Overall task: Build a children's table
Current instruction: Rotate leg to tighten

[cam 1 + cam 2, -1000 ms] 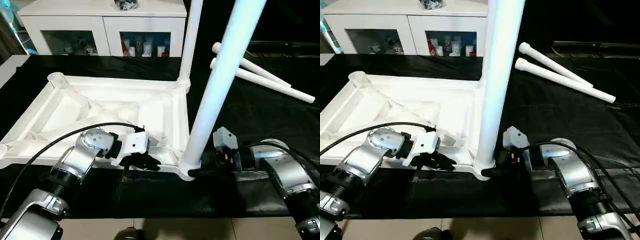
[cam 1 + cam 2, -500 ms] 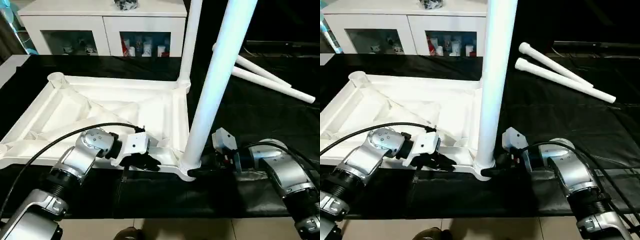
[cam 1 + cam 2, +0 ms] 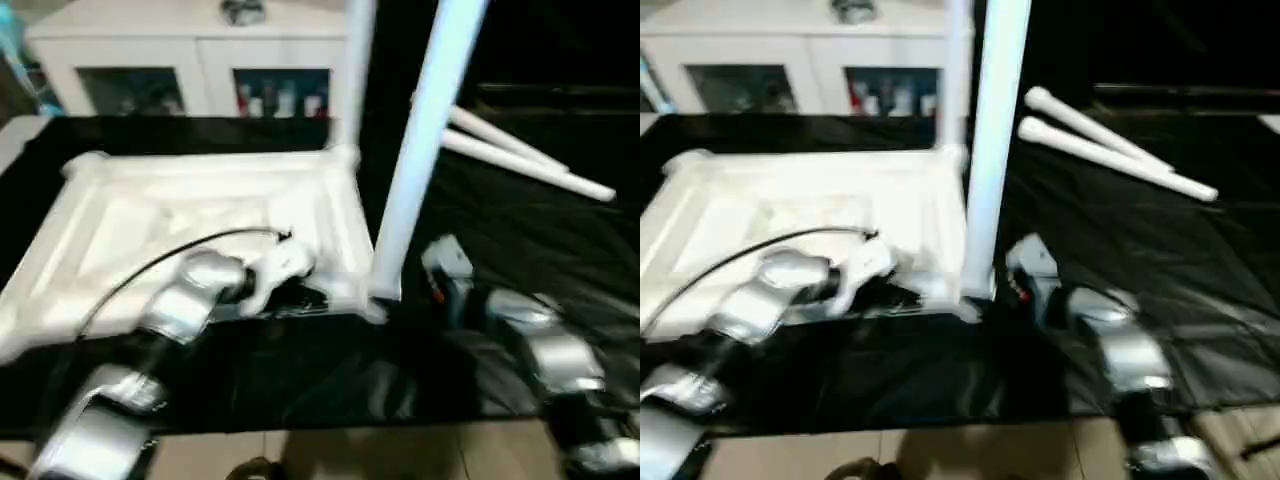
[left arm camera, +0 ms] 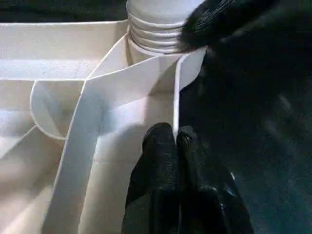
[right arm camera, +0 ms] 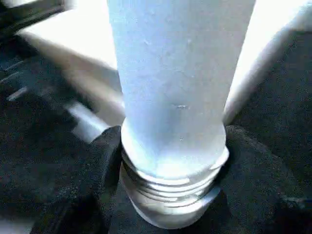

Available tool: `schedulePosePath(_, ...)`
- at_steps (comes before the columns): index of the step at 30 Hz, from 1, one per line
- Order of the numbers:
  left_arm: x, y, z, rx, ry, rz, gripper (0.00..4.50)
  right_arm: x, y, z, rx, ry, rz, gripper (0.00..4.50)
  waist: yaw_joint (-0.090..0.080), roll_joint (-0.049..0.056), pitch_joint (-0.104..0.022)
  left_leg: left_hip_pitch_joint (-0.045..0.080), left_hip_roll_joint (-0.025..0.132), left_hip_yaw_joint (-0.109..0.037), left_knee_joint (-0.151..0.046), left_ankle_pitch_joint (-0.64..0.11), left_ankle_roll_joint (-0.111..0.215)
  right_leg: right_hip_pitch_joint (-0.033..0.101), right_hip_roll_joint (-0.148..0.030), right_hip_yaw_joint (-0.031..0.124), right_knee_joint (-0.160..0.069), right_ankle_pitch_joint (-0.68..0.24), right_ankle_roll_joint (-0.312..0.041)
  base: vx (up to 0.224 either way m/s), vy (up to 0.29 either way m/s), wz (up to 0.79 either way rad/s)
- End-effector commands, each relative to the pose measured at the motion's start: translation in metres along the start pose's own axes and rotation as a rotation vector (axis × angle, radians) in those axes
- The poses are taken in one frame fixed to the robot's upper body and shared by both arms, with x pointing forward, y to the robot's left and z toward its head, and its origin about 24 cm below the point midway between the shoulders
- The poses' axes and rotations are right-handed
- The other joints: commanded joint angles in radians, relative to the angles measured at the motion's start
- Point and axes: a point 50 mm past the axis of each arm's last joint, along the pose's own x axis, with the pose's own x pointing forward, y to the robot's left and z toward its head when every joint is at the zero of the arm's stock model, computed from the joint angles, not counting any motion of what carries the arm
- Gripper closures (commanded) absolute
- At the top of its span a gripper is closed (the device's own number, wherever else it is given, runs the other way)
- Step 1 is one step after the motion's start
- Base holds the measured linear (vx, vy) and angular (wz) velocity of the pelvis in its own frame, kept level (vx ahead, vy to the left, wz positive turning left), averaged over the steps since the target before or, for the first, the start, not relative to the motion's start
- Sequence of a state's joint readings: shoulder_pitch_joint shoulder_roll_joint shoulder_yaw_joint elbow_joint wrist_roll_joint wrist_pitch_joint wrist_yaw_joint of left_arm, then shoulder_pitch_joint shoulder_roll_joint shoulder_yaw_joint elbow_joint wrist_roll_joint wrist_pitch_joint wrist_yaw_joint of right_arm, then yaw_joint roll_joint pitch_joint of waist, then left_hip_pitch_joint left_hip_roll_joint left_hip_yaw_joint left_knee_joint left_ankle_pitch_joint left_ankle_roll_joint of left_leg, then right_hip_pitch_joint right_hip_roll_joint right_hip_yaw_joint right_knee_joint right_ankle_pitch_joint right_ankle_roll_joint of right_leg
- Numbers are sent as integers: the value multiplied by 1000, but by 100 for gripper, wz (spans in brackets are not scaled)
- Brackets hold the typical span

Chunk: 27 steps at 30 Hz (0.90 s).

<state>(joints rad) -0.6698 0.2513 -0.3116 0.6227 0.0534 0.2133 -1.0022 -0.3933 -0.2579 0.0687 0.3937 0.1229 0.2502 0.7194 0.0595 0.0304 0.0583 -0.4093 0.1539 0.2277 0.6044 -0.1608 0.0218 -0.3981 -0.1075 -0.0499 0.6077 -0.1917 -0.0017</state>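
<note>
On the black mat [image 3: 520, 240] lies the upturned table top [image 3: 180, 210]. Left gripper [image 4: 174, 141] pinches its near rim; right gripper [image 5: 165, 161] apparently clasps the threaded base of the near-right corner leg [image 3: 420, 130].

Head views smeared by motion blur — wrist views sharper; white plastic glares against dark cloth.

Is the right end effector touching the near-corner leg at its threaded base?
Touching. In the right wrist view, the black fingers press both sides of the leg at its threads.
</note>
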Motion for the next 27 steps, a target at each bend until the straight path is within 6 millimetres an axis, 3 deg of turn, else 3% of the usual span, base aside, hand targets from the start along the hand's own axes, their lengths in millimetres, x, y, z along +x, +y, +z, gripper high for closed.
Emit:
schedulePosePath(1, 13, 0, 31, 35, -87, 56, 450, 21, 26, -2, 7, 15, 73, 173, -10, -13, -61, 56, 75, -72, -92, -511, -114, 2, -65, 30, -101, -528, -123, 0, 0, 0)
schedulePosePath(2, 21, 3, 37, 14, -84, 120, 450, 31, 29, 0, 47, 6, -10, 174, -10, -9, -61, 55, 74, -74, -90, -517, -105, 7, -69, 30, -105, -532, -115, 0, 0, 0)
schedulePosePath(5, 31, 6, 44, -1, -65, 213, 450, 45, 35, 4, 93, -3, -97, 174, -19, -8, -62, 60, 71, -74, -92, -526, -103, 2, -64, 26, -112, -524, -114, 0, 0, 0)
schedulePosePath(10, 34, 6, 47, 17, -61, 228, 450, 48, 35, 10, 106, -35, -132, 174, -23, 1, -62, 68, 73, -74, -103, -581, -108, 3, -55, 18, -117, -450, -113, 0, 0, 0)
schedulePosePath(11, 33, 6, 46, 18, -60, 224, 450, 46, 33, 11, 107, -42, -135, 139, -23, 2, -64, 68, 75, -75, -106, -588, -111, 6, -55, 17, -113, -418, -120, 0, 0, 0)
schedulePosePath(13, 32, 6, 46, 29, -64, 213, 450, 43, 31, 12, 108, -55, -138, 139, -24, 3, -64, 68, 75, -73, -109, -592, -114, 6, -55, 17, -112, -383, -130, 0, 0, 0)
schedulePosePath(14, 29, 7, 43, 35, -61, 204, 450, 38, 27, 12, 108, -63, -132, 102, -24, 1, -63, 68, 74, -72, -109, -595, -114, 6, -56, 18, -112, -375, -134, 0, 0, 0)
schedulePosePath(17, 25, 8, 39, 48, -57, 193, 450, 31, 21, 11, 93, -69, -124, 84, -21, -2, -65, 67, 73, -69, -106, -575, -99, 7, -61, 22, -112, -359, -139, 0, 0, 0)
schedulePosePath(18, 22, 9, 35, 49, -51, 189, 450, 27, 19, 11, 80, -76, -101, 70, -22, -2, -67, 52, 75, -71, -110, -529, -85, 21, -63, 21, -102, -323, -144, 0, 0, 0)
schedulePosePath(19, 19, 9, 33, 59, -49, 178, 450, 21, 17, 12, 60, -85, -67, 59, -22, -5, -67, 46, 75, -70, -109, -506, -75, 26, -65, 22, -102, -306, -145, 0, 0, 0)
schedulePosePath(22, 10, 11, 23, 63, -31, 146, 450, 3, 8, 13, 3, -89, 13, 51, -20, -4, -69, 48, 75, -65, -103, -461, -50, 23, -67, 25, -102, -291, -161, 0, 0, 0)
schedulePosePath(23, 6, 12, 19, 67, -23, 134, 450, -4, 3, 14, -18, -87, 40, 40, -21, -7, -70, 42, 75, -63, -101, -429, -38, 31, -65, 25, -99, -279, -166, 0, 0, 0)
schedulePosePath(26, -6, 13, 9, 102, -9, 92, 450, -28, -8, 19, -71, -80, 138, 10, -10, -9, -72, 45, 78, -56, -93, -379, 4, 29, -65, 27, -99, -259, -188, 0, 0, 0)
schedulePosePath(27, -6, 13, 9, 102, -9, 92, 450, -28, -8, 19, -71, -80, 138, 10, -10, -9, -72, 45, 78, -56, -93, -379, 4, 29, -65, 27, -99, -259, -188, 0, 0, 0)
